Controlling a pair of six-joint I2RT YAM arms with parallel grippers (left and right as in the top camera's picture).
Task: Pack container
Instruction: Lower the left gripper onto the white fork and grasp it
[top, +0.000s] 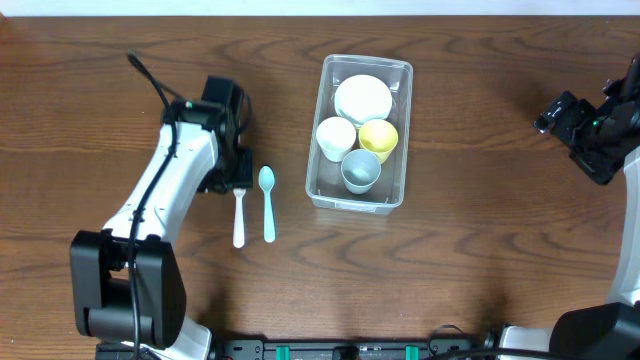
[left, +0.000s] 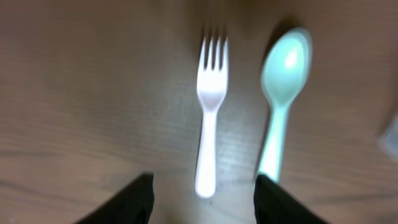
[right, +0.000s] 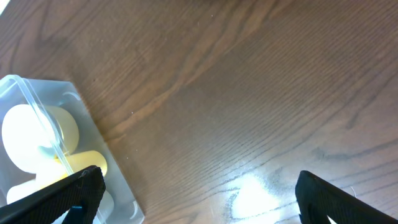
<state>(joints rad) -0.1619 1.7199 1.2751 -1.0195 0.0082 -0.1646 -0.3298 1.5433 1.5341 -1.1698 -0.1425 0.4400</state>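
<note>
Hovering over white fork (left: 210, 106), left end effector (left: 204, 199) w/ jaws spread, teal spoon (left: 283, 81) lying beside, right end effector (right: 199, 199) also gaping wide, clear container (top: 404, 130) sitting centre of bench (top: 480, 250), holding a bowl and 3 cups (top: 362, 98)

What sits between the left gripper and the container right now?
The teal spoon lies there; the white fork is beside it, right at the left gripper. Otherwise bare wood up to the container, as the overhead view shows.

The container (top: 355, 202) sits mid-table (top: 480, 250), nearer the far edge, with a bowl (top: 362, 98) and three cups (top: 336, 137) in it. To its left, a fork (top: 239, 215) and a spoon (top: 267, 205) lie side by side, the fork leftmost.
</note>
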